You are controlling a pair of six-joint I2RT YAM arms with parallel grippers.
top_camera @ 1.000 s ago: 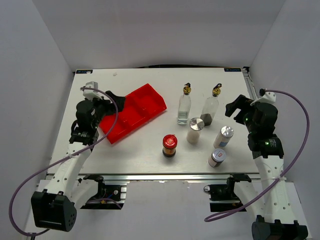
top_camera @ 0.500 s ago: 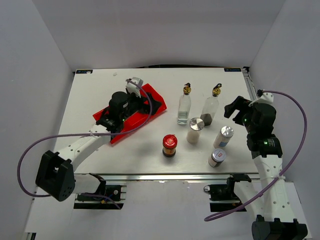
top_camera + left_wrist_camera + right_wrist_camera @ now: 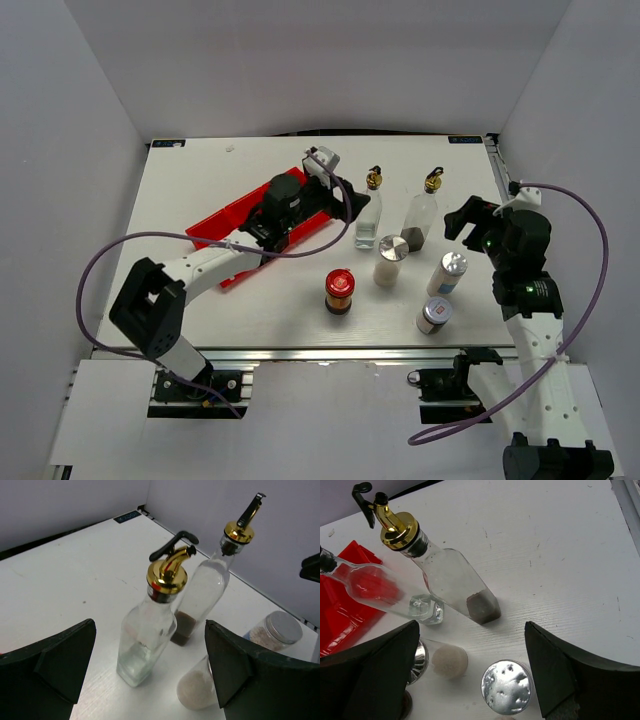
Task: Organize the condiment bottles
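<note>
Two tall clear glass bottles with gold pourers stand at the middle back: the left bottle (image 3: 368,215) (image 3: 147,640) and the right bottle (image 3: 420,218) (image 3: 455,580), which has dark liquid at its bottom. In front of them stand three white silver-lidded shakers (image 3: 390,260) (image 3: 448,272) (image 3: 434,315) and a red-lidded dark jar (image 3: 339,290). My left gripper (image 3: 345,200) (image 3: 150,627) is open and empty, just left of the left bottle, which shows between its fingers. My right gripper (image 3: 465,218) (image 3: 471,625) is open and empty, to the right of the right bottle and above a shaker (image 3: 507,687).
A red divided tray (image 3: 215,228) lies at an angle at the left middle, partly under my left arm; its corner shows in the right wrist view (image 3: 340,610). White walls enclose the table on three sides.
My left arm has swung right, from the tray's left side across the tray to the left glass bottle. My right gripper has barely shifted. No bottle has moved.
</note>
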